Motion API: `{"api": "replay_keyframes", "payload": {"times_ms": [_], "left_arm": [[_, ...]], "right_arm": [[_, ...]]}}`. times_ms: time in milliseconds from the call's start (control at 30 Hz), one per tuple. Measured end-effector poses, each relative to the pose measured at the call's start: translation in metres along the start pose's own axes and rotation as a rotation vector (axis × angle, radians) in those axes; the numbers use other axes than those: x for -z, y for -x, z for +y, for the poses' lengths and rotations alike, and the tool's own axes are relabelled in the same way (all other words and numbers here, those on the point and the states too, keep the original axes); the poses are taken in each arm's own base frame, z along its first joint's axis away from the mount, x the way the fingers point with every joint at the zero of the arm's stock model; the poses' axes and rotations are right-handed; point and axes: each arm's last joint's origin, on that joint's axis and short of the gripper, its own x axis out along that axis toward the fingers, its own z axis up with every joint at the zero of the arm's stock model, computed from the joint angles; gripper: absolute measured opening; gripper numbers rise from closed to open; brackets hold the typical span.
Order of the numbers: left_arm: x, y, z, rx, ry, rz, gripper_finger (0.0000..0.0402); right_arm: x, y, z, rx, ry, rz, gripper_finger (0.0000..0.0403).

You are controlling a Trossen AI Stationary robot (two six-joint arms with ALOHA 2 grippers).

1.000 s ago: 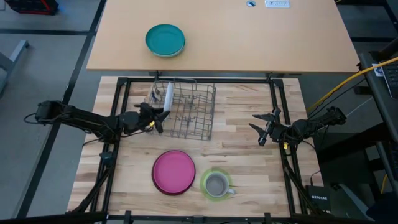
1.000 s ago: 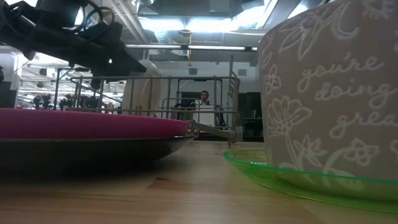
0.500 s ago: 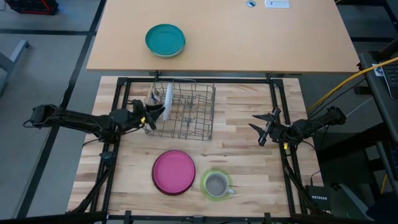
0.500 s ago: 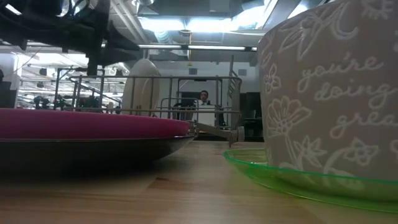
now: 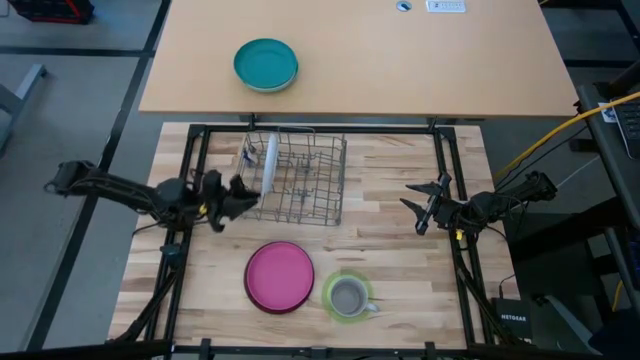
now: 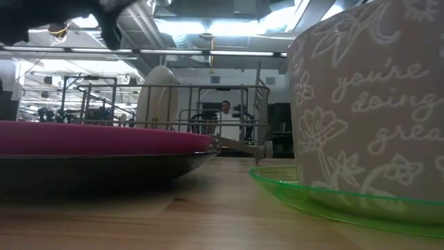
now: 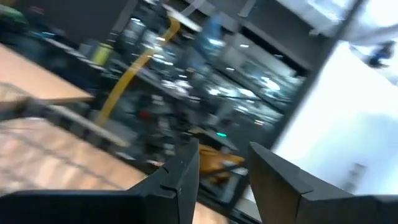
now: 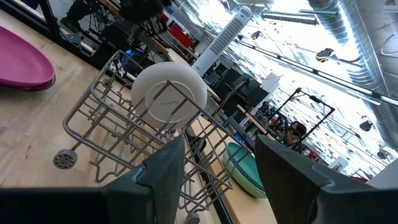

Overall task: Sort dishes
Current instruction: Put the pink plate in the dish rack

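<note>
The round white plate [image 5: 270,155] stands on edge in the wire rack [image 5: 297,180]; it also shows in the right wrist view [image 8: 169,93] and the low view [image 6: 158,97]. The magenta plate [image 5: 280,277] lies flat near the table's front edge. The grey mug [image 5: 347,297] stands on the lime-green saucer [image 5: 331,286] beside it. My left gripper [image 5: 245,192] is open and empty just left of the rack; its fingers also show in the left wrist view [image 7: 224,174]. My right gripper [image 5: 425,205] is open and empty, right of the rack.
A teal bowl [image 5: 266,65] sits on the tan table beyond the rack. A black frame [image 5: 190,150] borders the wooden worktop. Bare wood lies between the rack and my right gripper, and left of the magenta plate. A person [image 6: 225,111] shows far off in the room.
My left gripper has drawn back from the rack's left side toward the table's left edge and has risen, climbing toward the top of the low view. The white plate stays standing in the rack.
</note>
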Motion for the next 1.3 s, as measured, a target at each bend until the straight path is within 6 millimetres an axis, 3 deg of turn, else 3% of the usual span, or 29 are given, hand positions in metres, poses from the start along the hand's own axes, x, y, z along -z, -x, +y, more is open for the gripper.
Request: {"api": "replay_keyframes", "payload": {"times_ms": [133, 333, 500, 667, 833, 1000, 1300], "left_arm": [[0.009, -0.012, -0.025, 0.097, 0.012, 0.068, 0.0125], [0.026, -0.05, -0.069, 0.193, -0.126, 0.181, 0.0125], [0.058, -0.074, -0.091, 0.189, -0.255, 0.416, 0.0125], [0.097, -0.089, -0.107, 0.144, -0.244, 0.642, 0.0125], [0.139, -0.093, -0.122, 0.103, -0.223, 0.822, 0.0125], [0.17, -0.088, -0.133, 0.07, -0.249, 0.97, 0.0125], [0.187, -0.069, -0.131, -0.04, -0.312, 1.146, 0.0125]], "right_arm": [[0.0, 0.0, 0.0, 0.0, -0.004, 0.0, 0.0198], [-0.002, 0.0, 0.0, -0.017, -0.016, -0.037, 0.0198], [-0.005, 0.0, 0.001, -0.089, -0.057, -0.126, 0.0198], [-0.008, 0.001, 0.004, -0.202, -0.172, -0.219, 0.0198], [-0.012, 0.004, 0.008, -0.399, -0.333, -0.327, 0.0198], [-0.012, 0.005, 0.013, -0.535, -0.498, -0.324, 0.0198], [-0.007, -0.001, 0.022, -0.55, -0.495, -0.198, 0.0198]]}}
